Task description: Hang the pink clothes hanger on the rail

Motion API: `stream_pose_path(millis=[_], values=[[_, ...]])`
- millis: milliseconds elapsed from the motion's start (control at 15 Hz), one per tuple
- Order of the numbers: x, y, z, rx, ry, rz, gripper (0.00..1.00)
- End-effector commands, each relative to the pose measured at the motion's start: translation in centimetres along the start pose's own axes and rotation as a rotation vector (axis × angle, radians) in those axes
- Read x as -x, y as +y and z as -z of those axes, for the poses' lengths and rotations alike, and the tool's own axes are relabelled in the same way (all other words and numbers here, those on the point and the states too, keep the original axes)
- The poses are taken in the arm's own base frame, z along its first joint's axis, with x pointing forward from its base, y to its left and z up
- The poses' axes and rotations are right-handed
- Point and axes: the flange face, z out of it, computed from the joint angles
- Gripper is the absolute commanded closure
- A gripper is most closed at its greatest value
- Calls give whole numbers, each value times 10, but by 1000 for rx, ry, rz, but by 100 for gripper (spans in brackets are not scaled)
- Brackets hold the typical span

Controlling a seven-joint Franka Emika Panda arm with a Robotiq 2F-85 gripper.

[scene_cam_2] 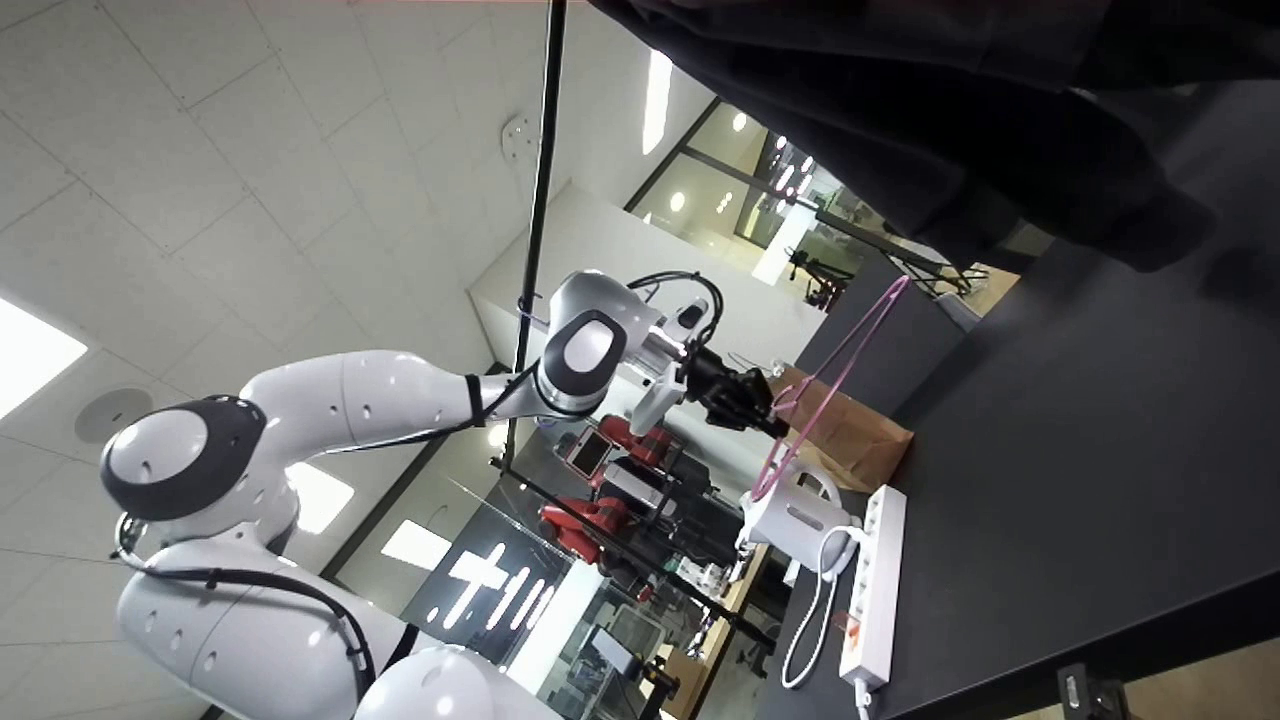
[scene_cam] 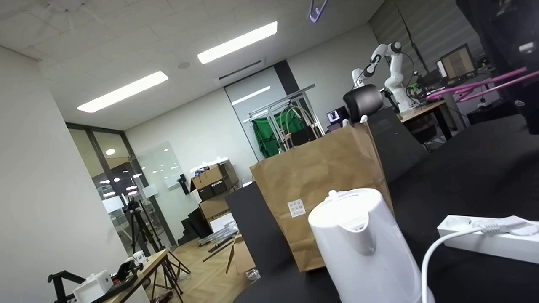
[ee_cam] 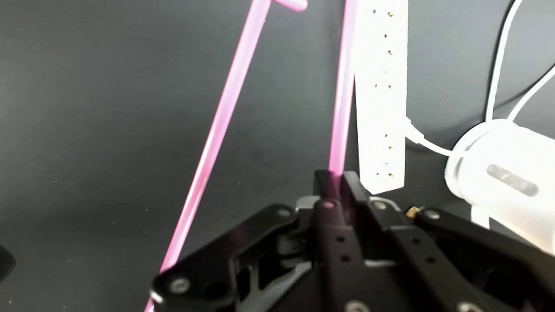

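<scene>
The pink clothes hanger [scene_cam_2: 824, 405] is a thin pink outline held in the air above the black table. My gripper [scene_cam_2: 778, 420] is closed on one of its bars. In the wrist view the bar [ee_cam: 343, 99] runs out from between the fingertips [ee_cam: 334, 178], and a second bar slants to the left. Part of the hanger [scene_cam: 497, 78] shows at the right of an exterior view. There the gripper cannot be told from the dark shape around it. The black rail [scene_cam_2: 540, 180] runs from the top edge behind my wrist, with a small purplish hook [scene_cam_2: 527, 308] on it.
A white kettle [scene_cam: 358, 244] stands before a brown paper bag [scene_cam: 320, 168]. A white power strip [scene_cam_2: 873, 590] with a white cord lies on the black table [scene_cam_2: 1050, 450]. Dark cloth [scene_cam_2: 900, 130] hangs at the upper right. A purple hanger end [scene_cam: 316, 14] shows at the top.
</scene>
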Motion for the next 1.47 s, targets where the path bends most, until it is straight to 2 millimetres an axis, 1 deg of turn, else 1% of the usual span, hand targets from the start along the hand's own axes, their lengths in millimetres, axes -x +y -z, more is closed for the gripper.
stream_pose_path(millis=[0,133,267,400,600,733,867,1000,1133,1200,1267,1333,1400], values=[[48,8,60,-26,29,53,98],[65,16,89,-38,52,75,98],[80,23,114,-59,69,96,98],[96,34,139,-123,117,135,98],[111,54,166,-237,206,167,98],[117,69,178,-315,273,165,98],[122,82,185,-383,331,164,98],[120,89,185,-440,382,162,98],[113,89,182,-480,400,155,98],[109,88,179,-465,387,126,98],[105,86,176,-394,395,102,98],[116,91,177,-443,392,137,92],[111,90,175,-421,397,132,92]])
